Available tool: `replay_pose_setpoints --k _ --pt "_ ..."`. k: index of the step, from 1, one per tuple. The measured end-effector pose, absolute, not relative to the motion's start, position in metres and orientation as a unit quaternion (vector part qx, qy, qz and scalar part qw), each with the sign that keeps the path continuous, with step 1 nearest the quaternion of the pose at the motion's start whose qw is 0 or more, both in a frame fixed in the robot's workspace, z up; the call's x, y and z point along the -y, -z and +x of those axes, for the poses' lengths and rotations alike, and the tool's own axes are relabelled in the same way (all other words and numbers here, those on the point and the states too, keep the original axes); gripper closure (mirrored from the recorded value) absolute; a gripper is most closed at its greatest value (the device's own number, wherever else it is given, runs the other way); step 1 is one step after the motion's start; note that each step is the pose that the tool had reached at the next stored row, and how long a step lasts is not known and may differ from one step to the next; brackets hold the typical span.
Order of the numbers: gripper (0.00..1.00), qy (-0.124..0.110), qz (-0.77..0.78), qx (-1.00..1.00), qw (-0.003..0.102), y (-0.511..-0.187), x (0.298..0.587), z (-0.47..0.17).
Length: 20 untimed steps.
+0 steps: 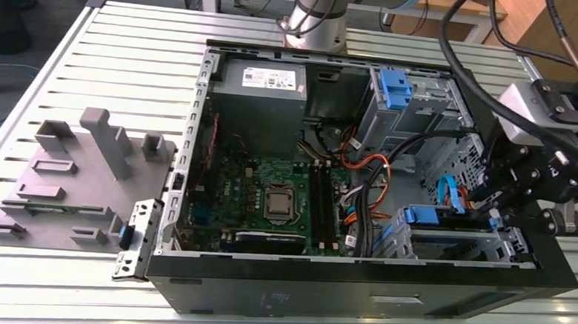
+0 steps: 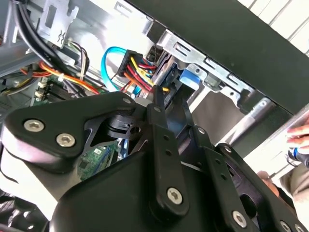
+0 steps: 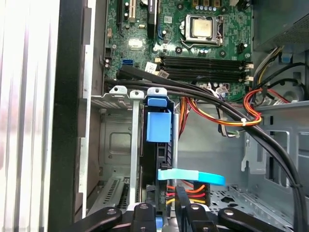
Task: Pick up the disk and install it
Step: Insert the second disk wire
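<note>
The disk (image 3: 158, 145) stands on edge inside the drive cage at the near corner of the open computer case. Its blue plastic tab (image 3: 158, 126) faces the motherboard. In the exterior view the same blue tab (image 1: 421, 214) shows in the cage at the view's right. My gripper (image 3: 164, 211) is at the disk's cable end, beside the red-and-yellow power wires and a light-blue data cable (image 3: 193, 176). In the second wrist view my gripper (image 2: 169, 104) reaches into the cage beside the blue tab (image 2: 191, 79). In the exterior view my gripper (image 1: 499, 206) hangs over the case's right wall.
The motherboard (image 1: 267, 198) covers part of the case floor, with a grey power-supply box (image 1: 261, 82) at the back. Black cable bundles (image 3: 227, 108) cross next to the cage. A grey holder block with upright posts (image 1: 80, 173) stands on the slatted table at the exterior view's left. A hand (image 2: 297, 140) is beyond the case wall.
</note>
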<state>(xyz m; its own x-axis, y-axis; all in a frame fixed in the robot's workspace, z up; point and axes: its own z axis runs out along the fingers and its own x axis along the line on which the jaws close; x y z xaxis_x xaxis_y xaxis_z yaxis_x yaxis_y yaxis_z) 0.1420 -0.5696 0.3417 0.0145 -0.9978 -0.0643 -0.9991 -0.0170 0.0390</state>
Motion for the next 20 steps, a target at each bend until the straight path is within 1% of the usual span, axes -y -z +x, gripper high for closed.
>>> replay_pose_setpoints --k 7,11,15,20 --pt "0.70 -0.037 -0.712 -0.701 0.009 -0.360 0.570 0.142" --pt "0.70 -0.036 -0.712 -0.701 0.009 -0.361 0.570 0.141" --pt "0.70 -0.033 -0.712 -0.701 0.012 -0.360 0.570 0.135" --pt "0.70 -0.033 -0.712 -0.701 0.012 -0.361 0.570 0.133"
